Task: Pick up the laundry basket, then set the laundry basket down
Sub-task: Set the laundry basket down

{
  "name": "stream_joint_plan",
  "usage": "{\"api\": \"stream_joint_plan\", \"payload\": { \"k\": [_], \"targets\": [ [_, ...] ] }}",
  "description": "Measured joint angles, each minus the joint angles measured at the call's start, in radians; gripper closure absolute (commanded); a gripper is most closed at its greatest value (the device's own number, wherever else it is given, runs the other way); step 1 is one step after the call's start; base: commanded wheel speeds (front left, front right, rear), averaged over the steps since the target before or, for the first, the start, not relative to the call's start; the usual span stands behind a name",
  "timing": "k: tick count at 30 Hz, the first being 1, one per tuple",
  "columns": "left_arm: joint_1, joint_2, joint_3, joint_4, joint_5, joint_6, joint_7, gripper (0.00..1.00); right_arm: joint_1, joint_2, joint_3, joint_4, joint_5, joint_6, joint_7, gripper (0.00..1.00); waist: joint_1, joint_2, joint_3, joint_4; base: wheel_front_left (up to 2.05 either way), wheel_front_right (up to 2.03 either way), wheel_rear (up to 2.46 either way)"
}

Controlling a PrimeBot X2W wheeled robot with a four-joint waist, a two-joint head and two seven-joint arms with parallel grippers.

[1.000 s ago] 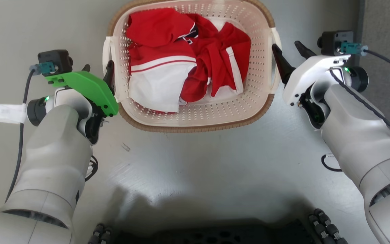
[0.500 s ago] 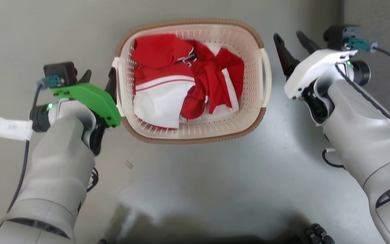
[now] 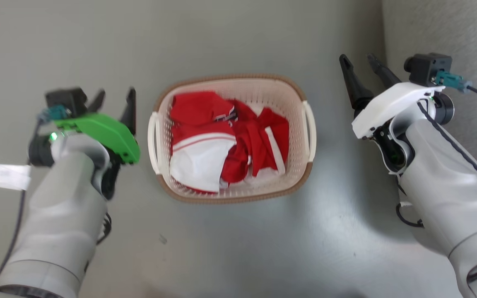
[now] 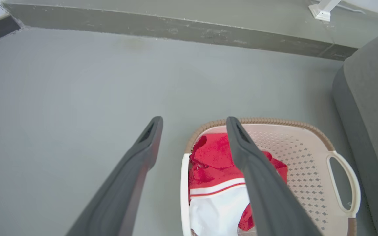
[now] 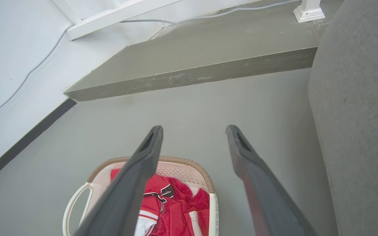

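Both grippers have pulled back from the basket (image 3: 230, 199), which now sits alone on the floor (image 3: 238, 41).

Its open top faces up in the middle of the head view, with red and white clothes (image 3: 230, 140) inside. Its long side runs left to right across the frame, with one white handle (image 3: 152, 140) at the left end and one (image 3: 309, 132) at the right end. The left gripper (image 3: 115, 93) is just left of the basket, fingers spread wide and holding nothing. The right gripper (image 3: 357, 58) is at the upper right, well apart from the basket, also wide and holding nothing. Bare floor lies on all sides of the basket. A grey sofa (image 3: 441, 25) fills the upper right corner, close to the right gripper. A low step (image 4: 176, 29) crosses the top of the left wrist view.
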Motion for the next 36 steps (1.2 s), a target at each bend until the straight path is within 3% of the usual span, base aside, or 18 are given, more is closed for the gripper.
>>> {"api": "stream_joint_plan", "payload": {
  "k": [17,29,36],
  "targets": [
    [0.130,0.068,0.119,-0.395,0.132,0.095,0.000,0.00,0.154,-0.016,-0.140,-0.265,-0.117,-0.077,-0.002,0.00,0.0000,0.0000,-0.222,-0.022,0.00,0.00,0.00],
    [0.302,0.081,0.152,-0.587,0.213,0.169,0.000,0.00,0.275,-0.026,-0.195,-0.403,-0.197,-0.125,-0.003,0.00,0.0000,0.0000,-0.326,-0.031,0.00,0.00,0.00],
    [0.416,0.084,0.160,-0.678,0.228,0.188,0.000,0.00,0.371,-0.026,-0.209,-0.466,-0.237,-0.151,-0.003,0.00,0.0000,0.0000,-0.372,-0.036,0.00,0.00,0.00]
  ]
}}
